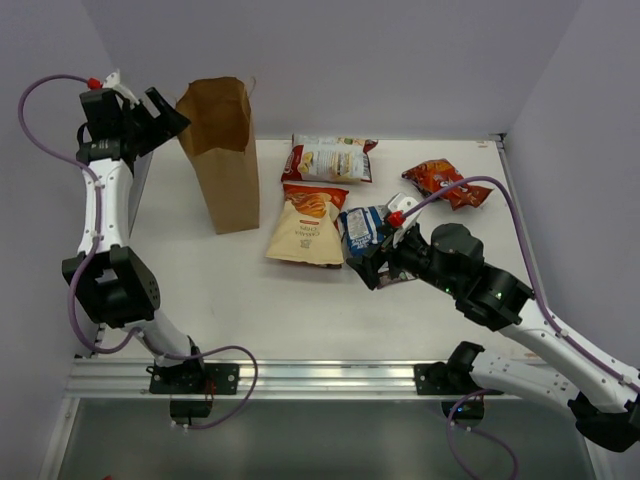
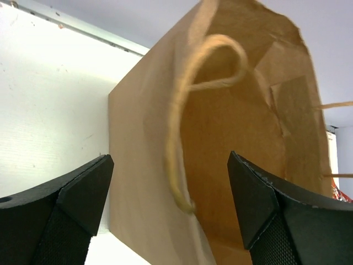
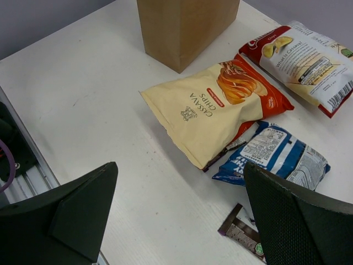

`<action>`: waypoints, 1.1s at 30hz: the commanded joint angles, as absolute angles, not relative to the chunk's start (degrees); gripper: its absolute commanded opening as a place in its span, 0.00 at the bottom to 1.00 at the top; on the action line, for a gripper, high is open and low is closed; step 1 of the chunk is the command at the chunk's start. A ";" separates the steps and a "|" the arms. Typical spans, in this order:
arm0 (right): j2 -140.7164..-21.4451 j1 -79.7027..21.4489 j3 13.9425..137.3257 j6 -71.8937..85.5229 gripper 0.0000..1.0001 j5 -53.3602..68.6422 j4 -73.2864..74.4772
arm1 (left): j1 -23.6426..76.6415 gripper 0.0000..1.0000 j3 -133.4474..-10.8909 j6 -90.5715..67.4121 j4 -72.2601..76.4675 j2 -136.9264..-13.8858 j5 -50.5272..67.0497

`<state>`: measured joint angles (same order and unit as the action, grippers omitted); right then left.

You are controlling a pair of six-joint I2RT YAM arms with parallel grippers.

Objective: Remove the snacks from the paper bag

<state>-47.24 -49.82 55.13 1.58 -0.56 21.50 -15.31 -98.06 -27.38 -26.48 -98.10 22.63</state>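
left claw wide, paper bag mouth just ahead | right claw wide above snacks

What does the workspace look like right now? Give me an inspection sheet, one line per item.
Surface: white table, no spills seen.
Job's things: paper bag upright at far left, mouth open, contents not visible; white-red bag, tan bag, blue packet and orange packet lie outside, to its right; candy bar beside blue packet.
Clutter: nothing seen.
Tools: left tool open at the bag's mouth, empty; right tool open above blue packet, empty.
Cables: purple cables, one per side, in loose loops.
Surroundings: plain walls, metal rail at near edge.
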 commanded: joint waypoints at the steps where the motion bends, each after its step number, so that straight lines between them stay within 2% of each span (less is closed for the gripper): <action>1: -46.76 -49.75 56.78 2.72 0.99 -1.32 21.00 | -15.56 0.93 -101.16 -25.23 -27.51 -94.05 22.94; 5: -46.23 -49.75 59.05 4.30 0.99 -7.26 21.71 | -15.64 1.00 -102.30 -23.39 -30.83 -91.24 22.50; 7: -45.97 -49.75 60.81 4.74 0.99 -9.75 22.06 | -15.64 1.00 -102.74 -22.42 -32.42 -89.74 21.89; 11: -44.48 -49.75 63.45 7.47 0.99 -22.74 22.15 | -15.56 1.00 -101.08 -18.73 -37.44 -82.56 19.25; 19: -42.19 -46.06 72.05 1.24 0.99 -42.25 22.68 | -15.29 1.00 -90.28 -15.65 -38.85 -64.88 13.45; 25: -38.41 -36.66 75.76 -5.62 0.99 -40.60 22.59 | -8.80 1.00 -85.87 -12.49 -38.40 -53.18 8.36; 28: -35.60 -36.21 75.94 -7.73 0.99 -40.69 22.59 | -4.85 1.00 -86.13 -10.73 -41.04 -49.23 5.28; 33: -28.75 -36.21 73.83 -8.17 0.99 -38.85 22.59 | -4.04 1.00 -87.01 -10.81 -43.33 -45.97 4.39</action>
<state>-31.16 -36.36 74.41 -5.89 -38.89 23.16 -4.62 -86.74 -12.62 -41.01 -46.83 6.96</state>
